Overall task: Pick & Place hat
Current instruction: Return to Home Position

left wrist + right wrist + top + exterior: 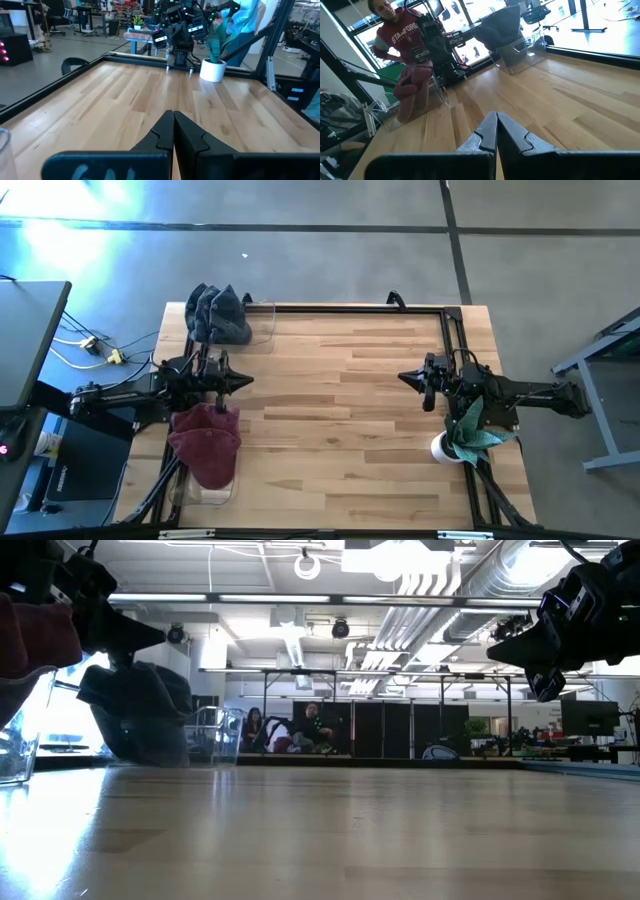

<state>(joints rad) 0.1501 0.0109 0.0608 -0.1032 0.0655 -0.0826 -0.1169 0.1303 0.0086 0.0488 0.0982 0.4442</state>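
Blue caps (218, 315) and red cap (205, 442) binned; left gripper (240, 381) and right gripper (406, 378) hover empty, jaws pressed together. Only homing to finish, I reckon.

The pale wood-plank counter (340, 410) (edged by a black frame) carries two clear bins along its left side, well apart: the upper bin (262, 323) at the corner and the lower bin (208, 494) farther down. A white plant pot (441, 448) stands by the right edge.
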